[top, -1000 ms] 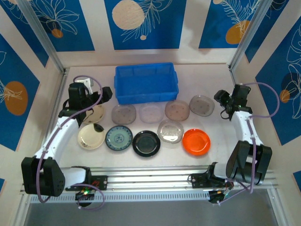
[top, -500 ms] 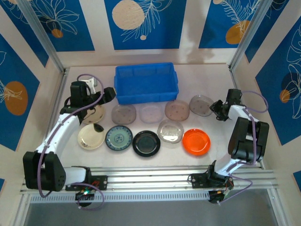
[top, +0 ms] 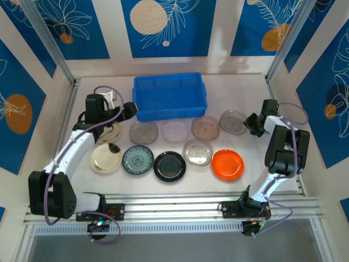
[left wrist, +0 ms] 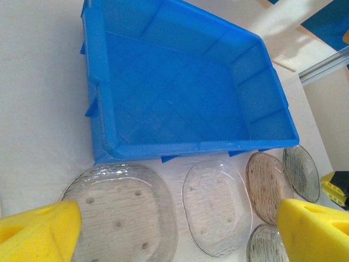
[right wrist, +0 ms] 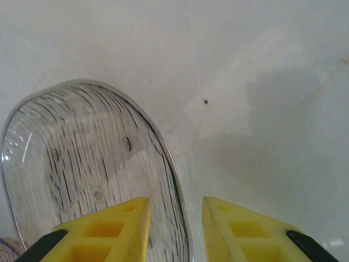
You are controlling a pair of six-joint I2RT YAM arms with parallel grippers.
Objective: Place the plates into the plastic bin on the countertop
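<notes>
- Plastic bin [top: 169,96]: bright blue, shallow, lipped rim. It stands at the back middle of the countertop [top: 240,90], and the left wrist view shows its gridded floor bare.
- Row just in front of the bin, left to right:
  - cream plate [top: 112,133], partly under the left arm
  - first clear plate [top: 143,132], just beside the bin's front wall
  - second clear plate [top: 175,131]
  - brown-tinted plate [top: 205,127]
  - grey-tinted plate [top: 234,122], out past the bin's right front corner
- Second row, farther in front of the bin, left to right: cream dish [top: 103,159], teal-patterned plate [top: 138,160], black plate [top: 169,166], third clear plate [top: 197,152], orange plate [top: 227,164].
- All ten plates lie on the countertop, outside the bin.
- Surroundings: beige walls carry blue panels [top: 163,27] with white leaf outlines and orange and cream discs. An aluminium rail [top: 180,203] runs along the edge farthest in front of the bin.
- Left arm: it stretches from its base up toward the bin's left front corner, wrist turned toward the bin.
- Left gripper [top: 128,111]: yellow fingers [left wrist: 38,229] spread wide and holding nothing. It is poised above the first clear plate and faces the bin's front wall.
- Right arm: folded, elbow raised, wrist pointing toward the bin's right side.
- Right gripper [top: 252,121]: yellow fingers [right wrist: 112,229] drawn narrow astride the rim of the grey-tinted plate [right wrist: 82,164]. The pads do not pinch the rim yet.
</notes>
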